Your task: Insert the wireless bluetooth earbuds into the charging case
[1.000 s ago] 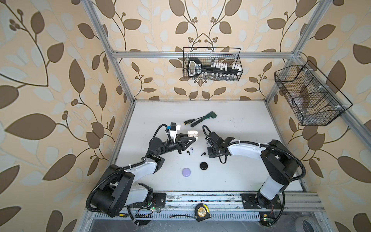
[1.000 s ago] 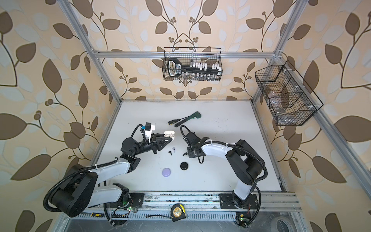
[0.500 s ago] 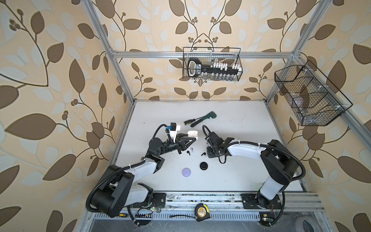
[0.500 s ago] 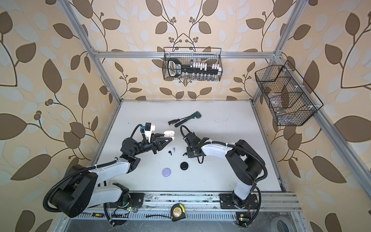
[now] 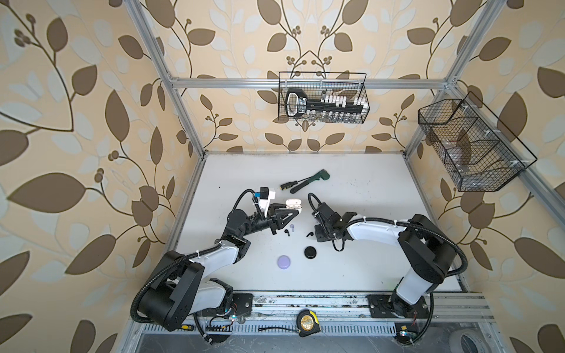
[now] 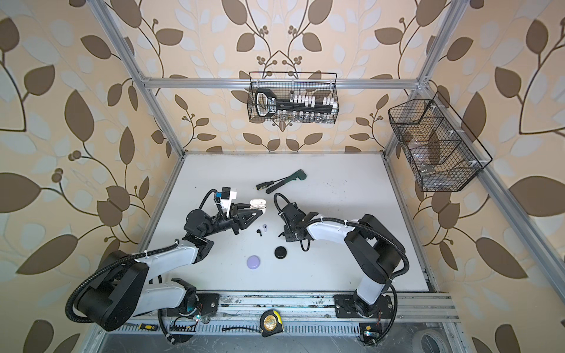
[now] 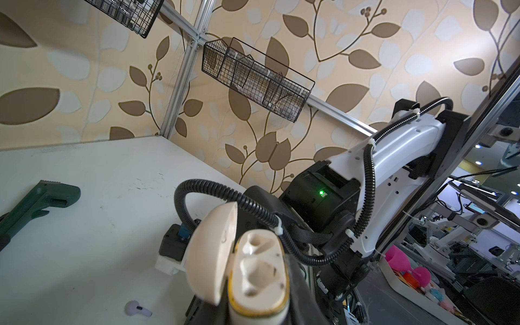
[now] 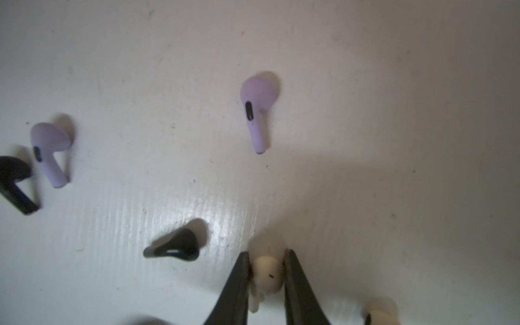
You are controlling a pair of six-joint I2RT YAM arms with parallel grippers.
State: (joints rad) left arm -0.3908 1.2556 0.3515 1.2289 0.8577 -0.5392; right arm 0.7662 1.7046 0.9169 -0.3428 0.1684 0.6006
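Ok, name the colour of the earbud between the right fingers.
Cream-white; the earbud shows best in the right wrist view.

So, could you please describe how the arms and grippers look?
The left arm and right arm have white shells and black joints, with ribbed black hoses zip-tied on. The left gripper and right gripper are black, with tapering fingers.

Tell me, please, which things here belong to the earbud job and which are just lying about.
Job: open cream case, held cream earbud, loose cream earbud, lilac earbuds, black earbuds, lilac case, black case.
Lying about: wrench, screwdriver, tape measure, wire baskets.
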